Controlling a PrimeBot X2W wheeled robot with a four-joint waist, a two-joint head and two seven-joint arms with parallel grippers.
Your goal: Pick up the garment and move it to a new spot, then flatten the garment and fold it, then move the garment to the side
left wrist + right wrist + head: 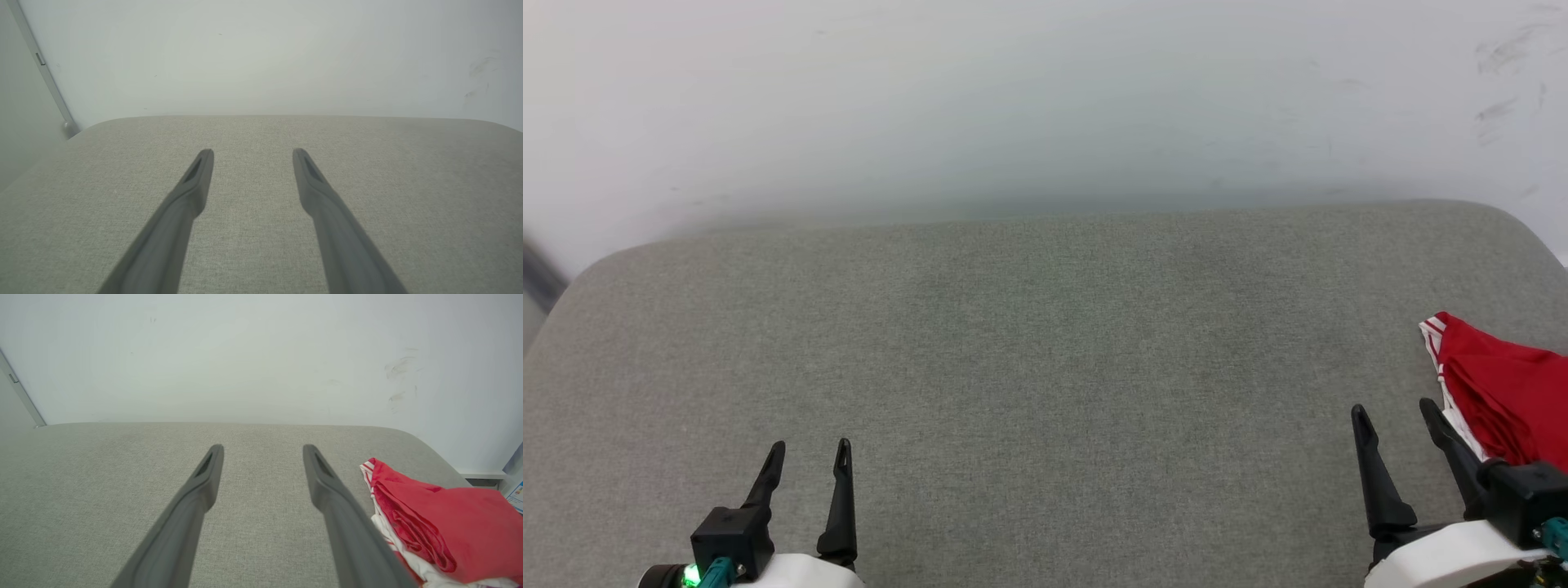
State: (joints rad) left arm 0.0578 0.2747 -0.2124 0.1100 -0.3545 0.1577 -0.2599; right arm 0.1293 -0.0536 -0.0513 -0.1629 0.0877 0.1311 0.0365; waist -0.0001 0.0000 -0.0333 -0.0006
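**Both grippers standing wide and empty; red jersey lying at the right edge**

The red jersey-style garment with white, red-striped trim (1499, 384) is lying bunched in loose layers at the far right edge of the grey-green woven upholstered surface (1045, 343), which is backing onto a scuffed white wall (1045, 98). No lettering is showing. The broad middle of the surface is probably serving as room for flattening and folding. Whether the heap is waiting for pick-up or is already set aside, I cannot tell.

The right gripper (1392, 406) is hovering just beside the garment's near hem, jaws spread wide and gripping nothing. Its outer finger is overlapping the cloth in the head view, so contact is uncertain. The left gripper (810, 445) is hanging well apart at the lower left, equally wide and empty.
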